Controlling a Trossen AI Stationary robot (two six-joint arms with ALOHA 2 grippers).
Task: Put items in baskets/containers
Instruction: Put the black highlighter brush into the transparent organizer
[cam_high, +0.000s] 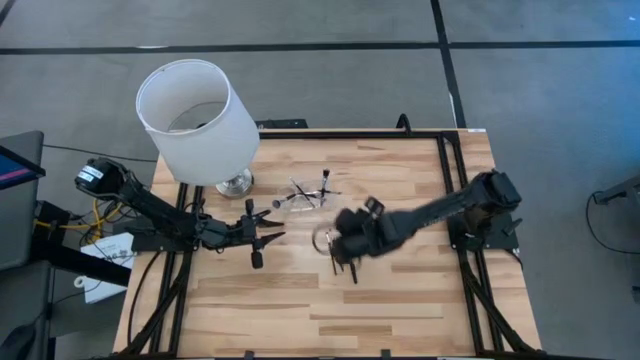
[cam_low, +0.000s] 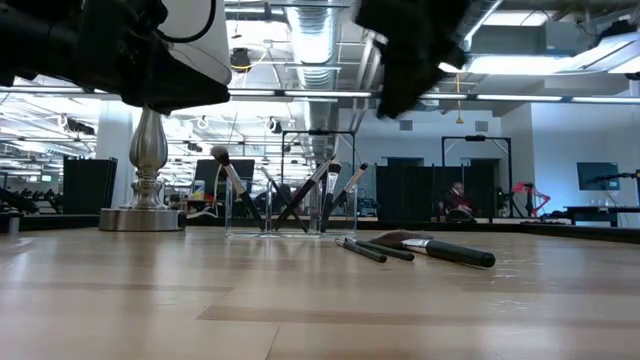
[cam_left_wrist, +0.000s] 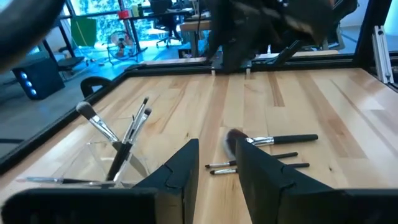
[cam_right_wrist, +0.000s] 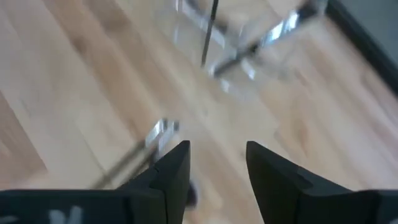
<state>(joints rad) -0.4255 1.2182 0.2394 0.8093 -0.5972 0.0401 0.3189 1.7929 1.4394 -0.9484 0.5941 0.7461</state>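
A clear holder (cam_high: 304, 196) stands mid-table with several slim makeup brushes (cam_low: 300, 195) leaning upright in it, bristles up. Three more brushes (cam_low: 420, 245) lie flat on the wood near it, the largest with a silver ferrule (cam_left_wrist: 268, 140). My right gripper (cam_right_wrist: 217, 168) hovers open above these loose brushes (cam_high: 335, 252), slanting down, with nothing between its fingers. My left gripper (cam_left_wrist: 214, 171) waits open and about level on the holder's near-left side (cam_high: 272, 238), pointing toward the loose brushes, and touches nothing.
A big white lampshade on a silver base (cam_high: 198, 120) stands at the far left, just behind the left arm. Black rails (cam_high: 445, 160) run along the table's edges. Bare wood (cam_high: 330, 310) lies toward the near edge.
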